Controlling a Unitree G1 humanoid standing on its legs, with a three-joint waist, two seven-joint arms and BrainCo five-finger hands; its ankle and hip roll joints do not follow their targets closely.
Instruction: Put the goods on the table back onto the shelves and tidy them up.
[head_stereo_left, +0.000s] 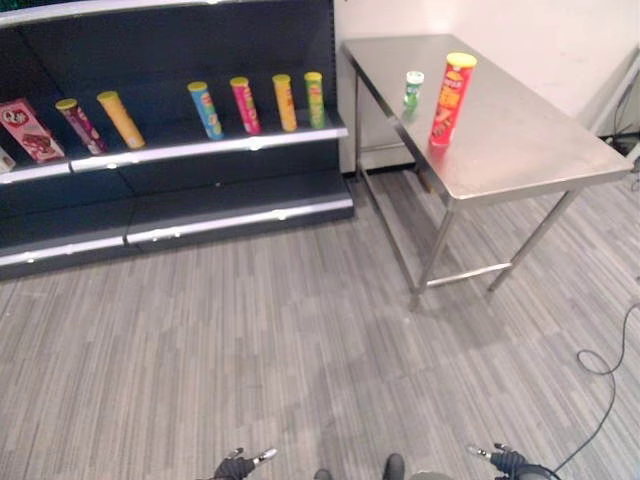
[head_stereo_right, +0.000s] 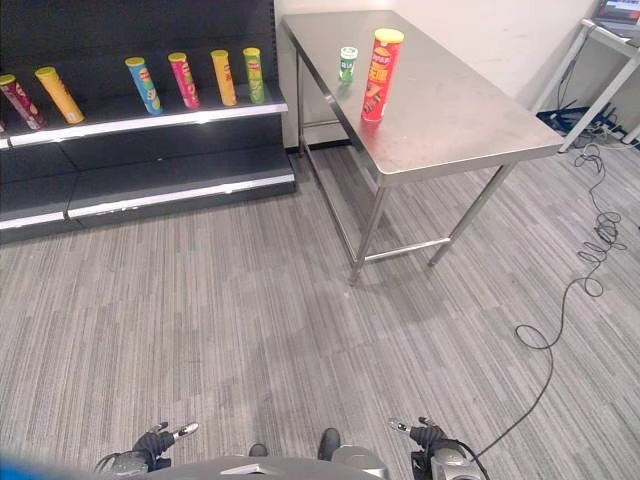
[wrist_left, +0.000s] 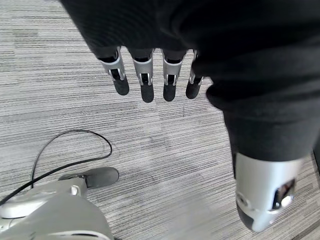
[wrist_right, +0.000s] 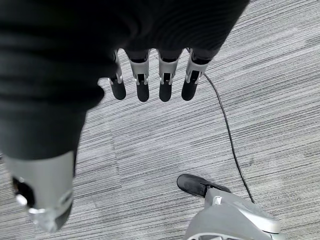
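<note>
A tall red chip can (head_stereo_left: 451, 99) with a yellow lid stands upright on the steel table (head_stereo_left: 520, 150), and a small green can (head_stereo_left: 413, 90) stands just behind it to the left. Both hands hang low by my sides, far from the table. My left hand (head_stereo_left: 240, 464) shows at the bottom edge, its fingers (wrist_left: 145, 80) straight and holding nothing above the floor. My right hand (head_stereo_left: 505, 460) is at the bottom right, fingers (wrist_right: 165, 80) likewise straight and empty.
The dark shelf (head_stereo_left: 210, 148) stands left of the table and carries several chip cans (head_stereo_left: 245, 105) in a row and a red box (head_stereo_left: 28, 130) at its left end. Its lower board (head_stereo_left: 240, 215) is bare. Grey striped floor lies between me and both.
</note>
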